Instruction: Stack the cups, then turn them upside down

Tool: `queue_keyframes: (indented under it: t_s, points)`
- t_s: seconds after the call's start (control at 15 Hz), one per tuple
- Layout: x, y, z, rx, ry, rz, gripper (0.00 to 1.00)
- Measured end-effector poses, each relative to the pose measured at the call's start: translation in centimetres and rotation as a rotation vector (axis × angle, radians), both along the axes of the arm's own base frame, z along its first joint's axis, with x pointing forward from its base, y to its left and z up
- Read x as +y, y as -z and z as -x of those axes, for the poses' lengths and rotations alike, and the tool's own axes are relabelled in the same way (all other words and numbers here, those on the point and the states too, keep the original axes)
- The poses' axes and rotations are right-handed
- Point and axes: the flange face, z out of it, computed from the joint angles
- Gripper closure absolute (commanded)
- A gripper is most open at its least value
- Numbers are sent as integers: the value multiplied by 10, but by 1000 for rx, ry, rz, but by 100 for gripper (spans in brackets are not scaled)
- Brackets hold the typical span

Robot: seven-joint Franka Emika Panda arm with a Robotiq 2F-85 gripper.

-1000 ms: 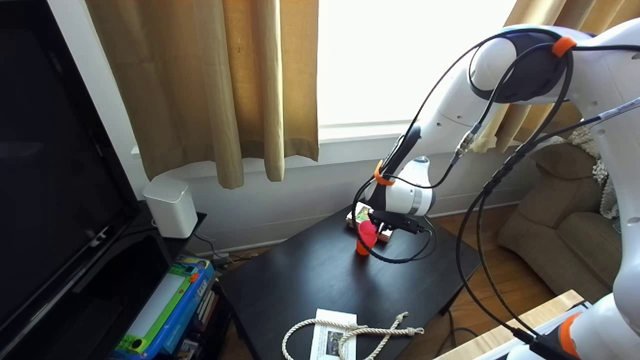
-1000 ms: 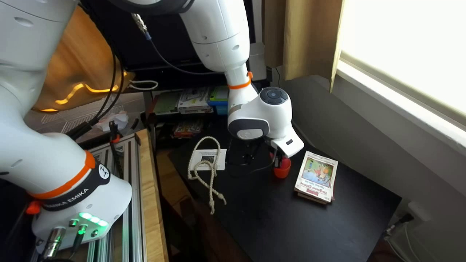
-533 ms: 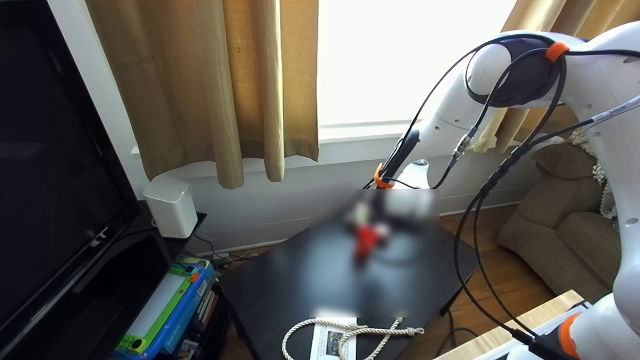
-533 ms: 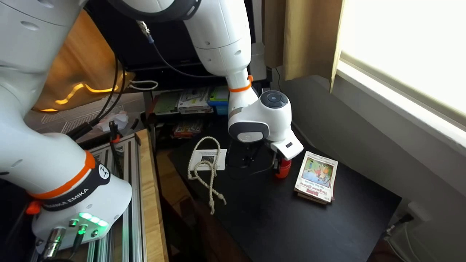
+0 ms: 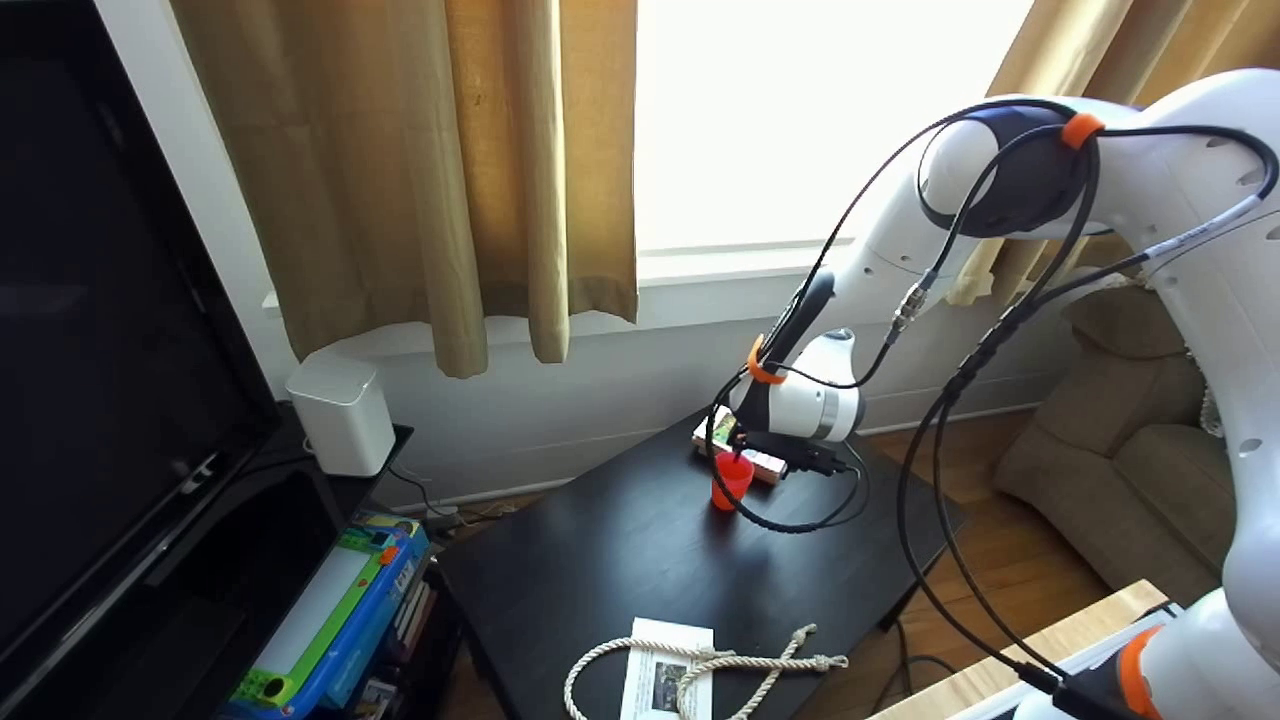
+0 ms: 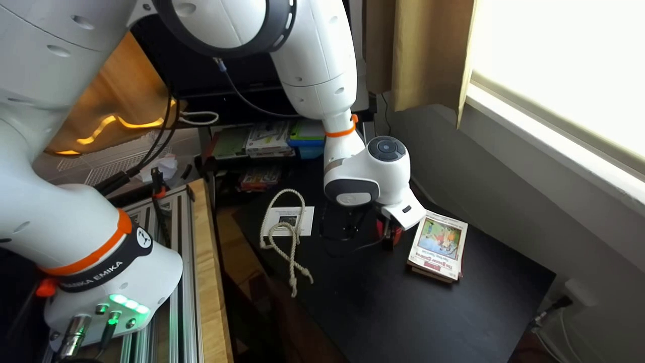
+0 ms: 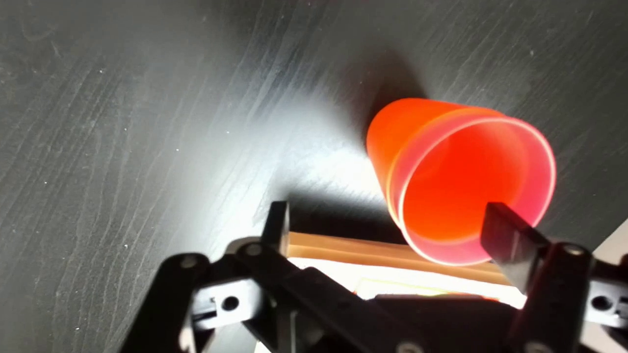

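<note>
Gripper (image 7: pixel 385 220): fingers (image 7: pixel 505 225) spread well apart, right at the cups; one tip overlaps the rim in the wrist view, can't tell if it's touching
Cups (image 7: pixel 466 176): upright on the table, mouth up, looks like a pinkish one nested in an orange one
Table (image 6: pixel 403 312): black, wood grain showing up close, pretty harsh glare patch beside the cups
Books (image 6: pixel 437 247): small stack lying flat near the cups, picture cover on top
Rope (image 5: pixel 765 661): pale, loopy, partly over a printed sheet (image 5: pixel 668 685), well apart from the cups
TV (image 5: pixel 100 330): big, black, upright white box (image 5: pixel 343 420) beside it, blue-and-green plastic board (image 5: pixel 320 612) lower down
Window (image 5: pixel 800 130): totally blown out, tan curtains (image 5: pixel 410 200) both sides
Couch (image 5: pixel 1120 420): brownish, sitting on wood floor (image 5: pixel 1000 540)
</note>
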Motion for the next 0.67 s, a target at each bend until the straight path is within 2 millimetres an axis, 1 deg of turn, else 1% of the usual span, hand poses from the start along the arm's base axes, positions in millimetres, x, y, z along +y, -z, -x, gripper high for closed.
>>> queue_keyframes:
  t_s: [0.07, 0.33, 0.4, 0.67]
  points:
    - [0, 4, -1, 0, 1, -1, 28]
    - [-1, 18, -6, -2, 2, -1, 61]
    - [-1, 21, -7, -3, 3, -1, 67]
    - [0, 26, -10, 4, 0, -10, 99]
